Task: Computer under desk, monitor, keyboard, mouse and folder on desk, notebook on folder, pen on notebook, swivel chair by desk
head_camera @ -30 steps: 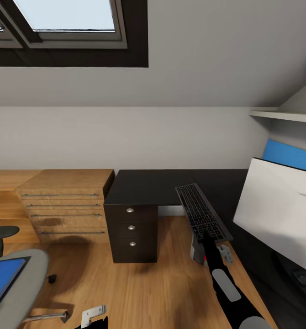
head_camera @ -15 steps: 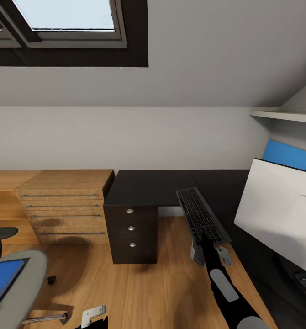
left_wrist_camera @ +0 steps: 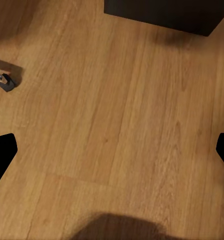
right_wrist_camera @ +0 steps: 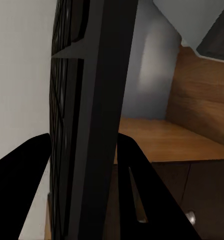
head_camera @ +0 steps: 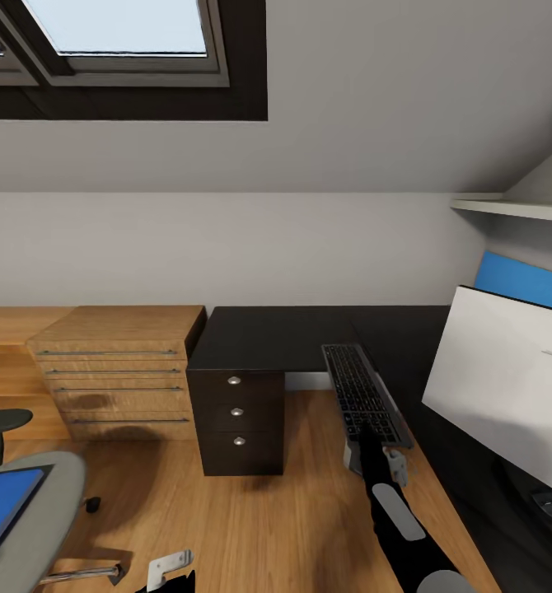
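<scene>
Right gripper [head_camera: 373, 434] jaws clamp keyboard [head_camera: 360, 392] at bench [head_camera: 268, 333] edge | left gripper [left_wrist_camera: 112, 150] jaws spread, empty, above floor | folder [head_camera: 2, 504] on swivel chair [head_camera: 37, 511] | monitor [head_camera: 507, 383] on bench

right arm [head_camera: 395, 527] — black, grey oval panel | claw [head_camera: 373, 436] — pale grey bracket

The right gripper [right_wrist_camera: 84, 165] is clamped on the edge of the keyboard [right_wrist_camera: 84, 85], one black finger [right_wrist_camera: 21, 185] on the keyed face and the other on the plain dark back. The keyboard runs away from the fingers, seen nearly edge-on. Beyond it lie a wooden chest [right_wrist_camera: 202, 90] and pale grey wall [right_wrist_camera: 16, 65].
</scene>
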You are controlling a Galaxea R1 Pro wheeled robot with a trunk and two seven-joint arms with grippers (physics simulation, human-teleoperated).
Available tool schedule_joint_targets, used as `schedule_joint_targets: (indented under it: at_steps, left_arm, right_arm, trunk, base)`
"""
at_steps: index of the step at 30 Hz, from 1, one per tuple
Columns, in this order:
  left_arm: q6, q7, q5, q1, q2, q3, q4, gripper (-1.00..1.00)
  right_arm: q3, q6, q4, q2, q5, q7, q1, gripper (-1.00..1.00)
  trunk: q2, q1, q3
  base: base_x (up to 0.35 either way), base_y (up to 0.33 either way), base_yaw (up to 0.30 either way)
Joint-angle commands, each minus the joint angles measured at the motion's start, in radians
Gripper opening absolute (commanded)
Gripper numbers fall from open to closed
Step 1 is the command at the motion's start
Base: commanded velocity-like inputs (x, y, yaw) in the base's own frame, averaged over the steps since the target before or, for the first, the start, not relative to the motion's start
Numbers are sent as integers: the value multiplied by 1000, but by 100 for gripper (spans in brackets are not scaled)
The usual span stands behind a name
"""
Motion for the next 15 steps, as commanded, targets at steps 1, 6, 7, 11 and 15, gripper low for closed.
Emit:
schedule_joint_targets:
  at_steps: [1, 6, 7, 11, 15]
  left_arm:
    - [-3, 1, 6, -1, 0, 1, 0, 100]
    - [-3, 1, 6, -1, 0, 1, 0, 100]
    - [-3, 1, 6, -1, 0, 1, 0, 100]
    - [-3, 1, 6, -1, 0, 1, 0, 100]
    - [-4, 0, 6, -1, 1, 1, 0, 100]
  right_arm:
    - [4, -6, 1, 0, -19, 6, -1, -100]
    - [5, -2, 0, 11, -33, 6, -1, -100]
    - [5, -1, 0, 14, -34, 6, -1, -100]
    - [4, -1, 1, 25, -35, 6, -1, -100]
    - [3, -1, 1, 27, -35, 6, -1, -100]
  trunk:
    - [-1, 0, -1]
    - [-1, 0, -1]
    - [-1, 0, -1]
    - [-1, 0, -1]
    - [-1, 0, -1]
  base:
    - [0, 0, 0]
    - [0, 0, 0]
    - [0, 0, 0]
    - [0, 0, 0]
    - [44, 0, 0]
